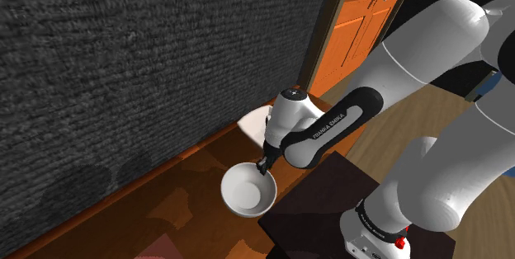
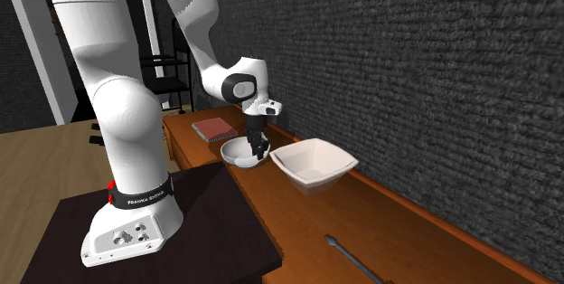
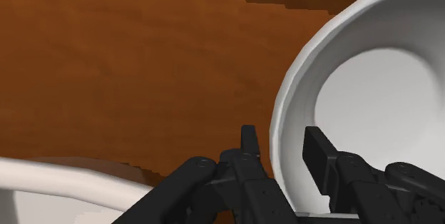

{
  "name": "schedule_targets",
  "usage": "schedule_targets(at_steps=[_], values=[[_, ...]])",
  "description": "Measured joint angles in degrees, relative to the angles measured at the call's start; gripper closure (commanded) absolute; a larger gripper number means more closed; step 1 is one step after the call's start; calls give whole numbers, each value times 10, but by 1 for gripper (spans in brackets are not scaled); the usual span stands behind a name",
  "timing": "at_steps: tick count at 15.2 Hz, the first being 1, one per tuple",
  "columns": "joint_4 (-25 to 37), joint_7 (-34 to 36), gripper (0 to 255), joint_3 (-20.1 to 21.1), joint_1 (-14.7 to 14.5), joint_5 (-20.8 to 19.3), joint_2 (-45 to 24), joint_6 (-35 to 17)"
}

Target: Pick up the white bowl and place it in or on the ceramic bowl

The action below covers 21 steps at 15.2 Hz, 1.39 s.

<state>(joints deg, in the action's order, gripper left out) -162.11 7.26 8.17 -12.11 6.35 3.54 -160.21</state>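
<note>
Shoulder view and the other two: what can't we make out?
- Shoulder view: square white bowl mostly hidden behind the arm.
- Wrist view: round white bowl cut off by the frame edge; black claw covers part of its rim.
- Second exterior view: slim dark tool too small to identify.

Shoulder view: high, beside stand (image 1: 318, 204), down onto counter (image 1: 148, 204). Second exterior: low, near, from counter's opposite end. Wrist: close above round bowl (image 3: 371, 94), seen in all.
</note>
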Motion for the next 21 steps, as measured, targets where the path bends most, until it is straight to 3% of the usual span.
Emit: schedule_targets(at_steps=[9, 21], values=[[-1, 0, 255, 0, 0, 1, 7, 6], [10, -1, 255, -3, -3, 6, 121, 131]])
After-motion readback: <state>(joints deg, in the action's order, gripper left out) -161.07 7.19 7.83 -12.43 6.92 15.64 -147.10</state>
